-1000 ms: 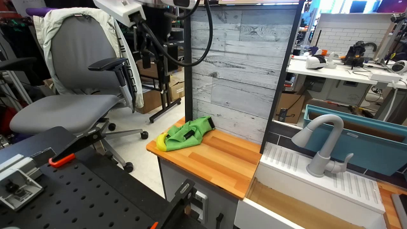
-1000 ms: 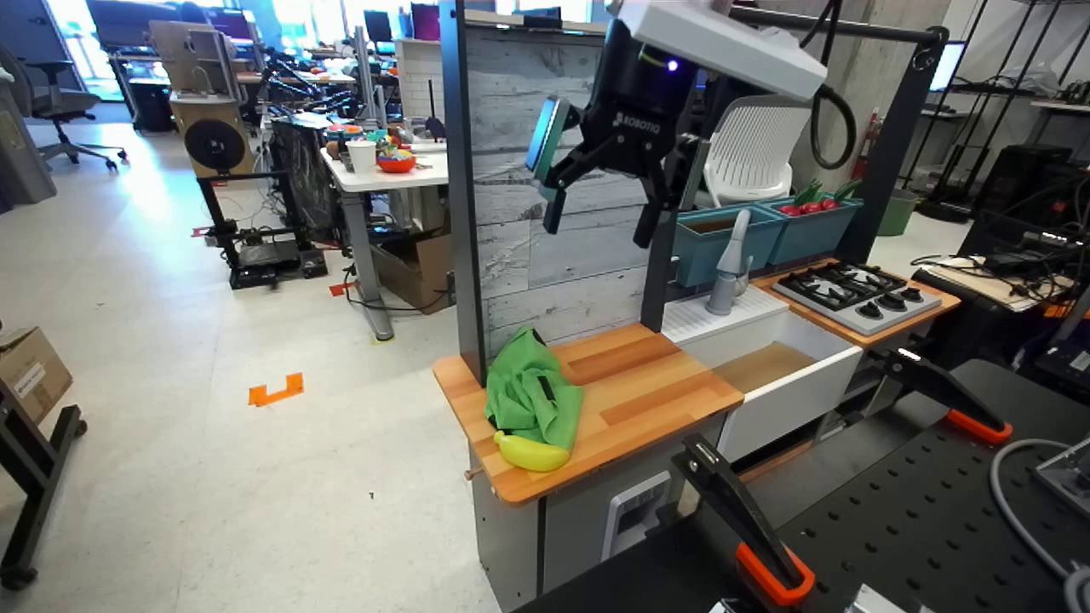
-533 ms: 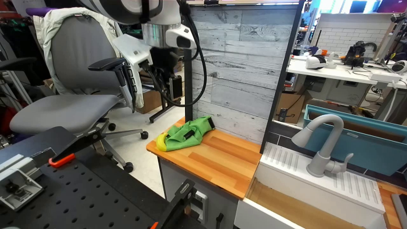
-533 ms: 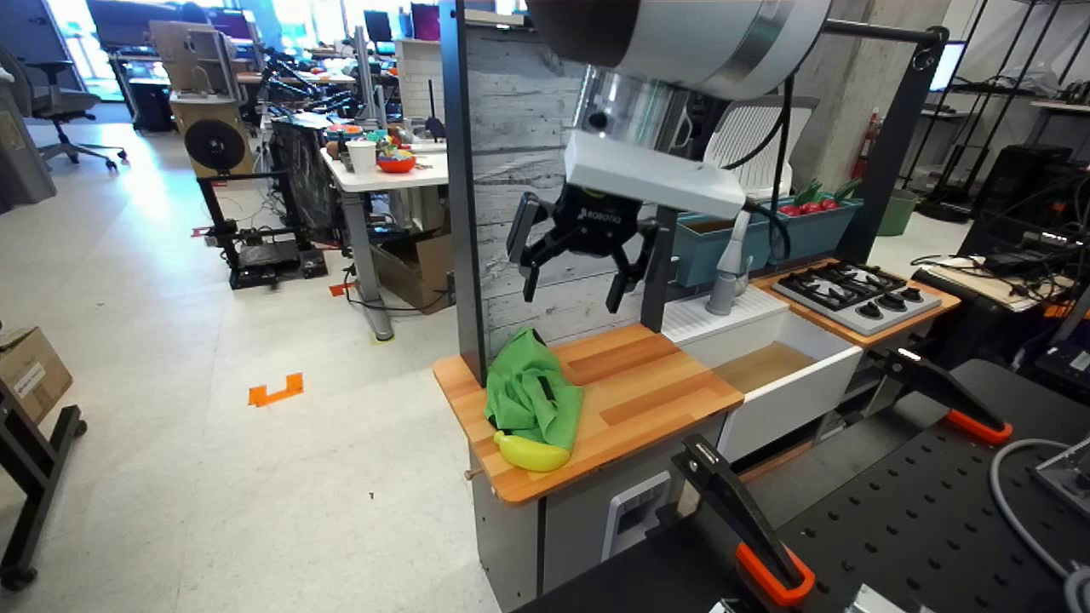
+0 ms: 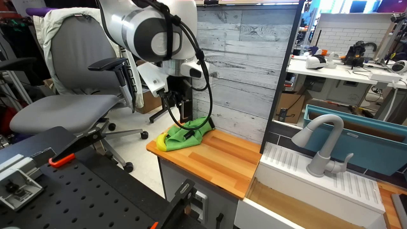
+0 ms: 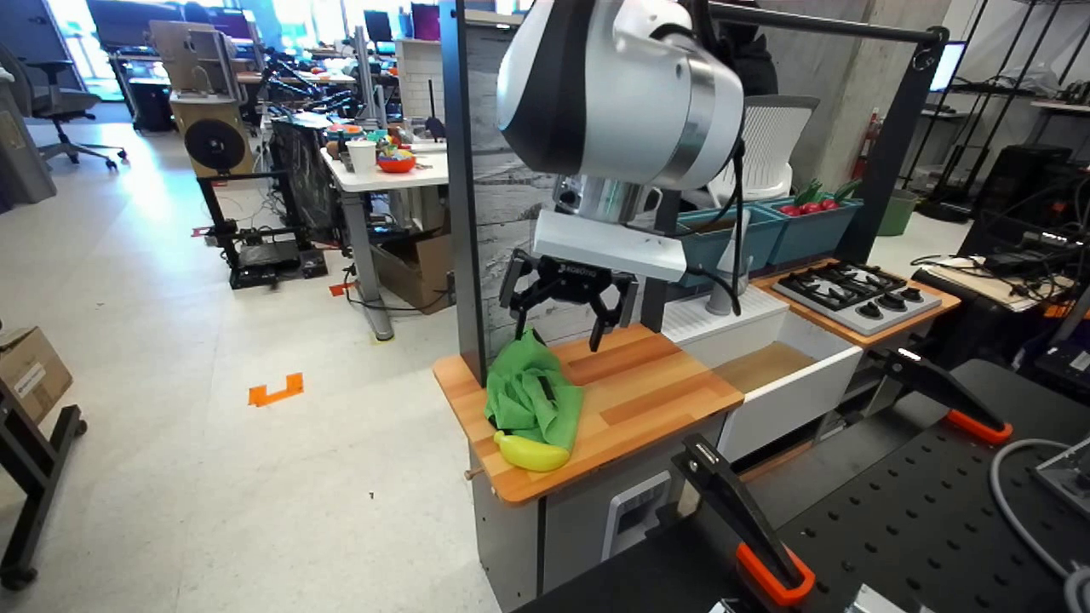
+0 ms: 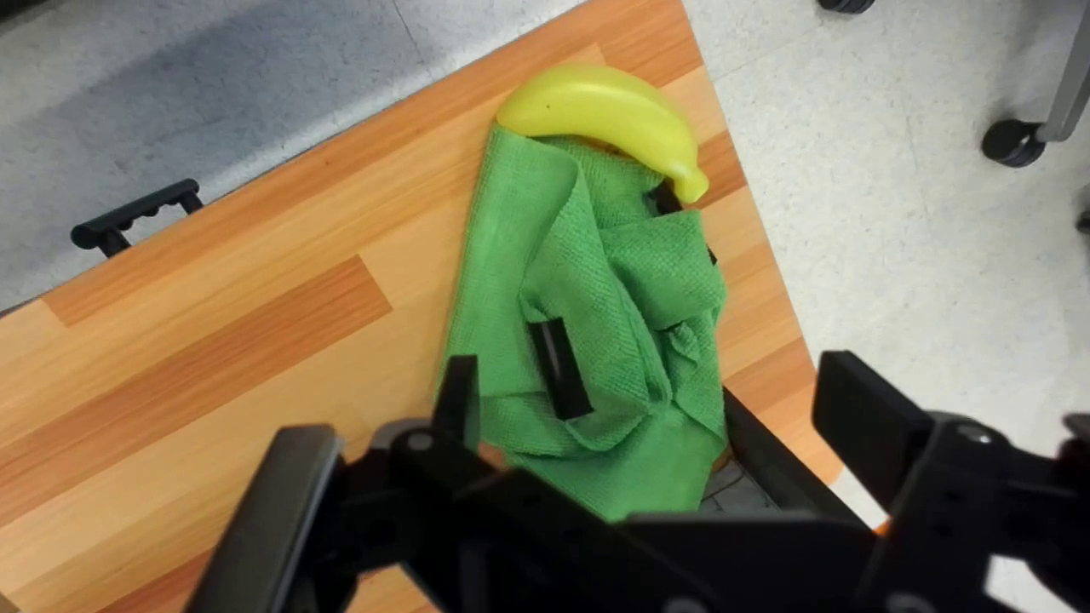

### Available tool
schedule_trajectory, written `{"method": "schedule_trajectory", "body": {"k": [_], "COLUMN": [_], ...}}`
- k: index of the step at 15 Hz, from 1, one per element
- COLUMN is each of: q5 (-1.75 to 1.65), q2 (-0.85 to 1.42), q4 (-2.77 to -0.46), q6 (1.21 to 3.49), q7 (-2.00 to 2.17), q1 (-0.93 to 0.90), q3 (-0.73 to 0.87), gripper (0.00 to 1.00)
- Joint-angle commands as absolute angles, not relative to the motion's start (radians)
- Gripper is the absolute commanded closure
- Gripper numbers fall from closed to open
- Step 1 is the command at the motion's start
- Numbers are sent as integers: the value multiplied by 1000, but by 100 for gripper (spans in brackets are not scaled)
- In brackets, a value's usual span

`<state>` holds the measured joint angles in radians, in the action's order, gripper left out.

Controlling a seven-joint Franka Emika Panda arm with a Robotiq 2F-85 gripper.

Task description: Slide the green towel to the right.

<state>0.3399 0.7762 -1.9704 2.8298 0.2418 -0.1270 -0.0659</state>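
The crumpled green towel [image 6: 532, 396] lies on the left end of the wooden counter [image 6: 630, 417], against the grey wood panel. It also shows in an exterior view [image 5: 179, 138] and in the wrist view [image 7: 596, 281]. Black strips show among its folds. A yellow banana [image 7: 605, 106] lies at the towel's front edge, touching it; it also shows in an exterior view [image 6: 532, 451]. My gripper [image 6: 558, 334] is open and empty, above the back part of the towel. In the wrist view its fingers [image 7: 651, 387] stand wide apart, with the towel between and below them.
The grey wood panel [image 5: 238, 73] rises behind the counter with a dark post at its left end. A white sink [image 5: 276, 203] with a grey faucet [image 5: 324, 143] adjoins the counter on the right. Black clamps [image 6: 741, 511] stand at the front.
The arm and gripper have come down from high above the counter toward the towel, and the hand has turned and shifted left in an exterior view. The towel and banana have not moved.
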Motion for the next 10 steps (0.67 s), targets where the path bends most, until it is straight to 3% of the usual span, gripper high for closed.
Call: {"method": "schedule_trajectory", "body": {"k": [1, 10], "q5": [309, 284], "q2": [891, 1091], "q4": [-1831, -1622], "q6": [2807, 2788], "q7": [302, 351], "q1": [-141, -168], "q3": [-36, -12], "gripper": [0, 0]}}
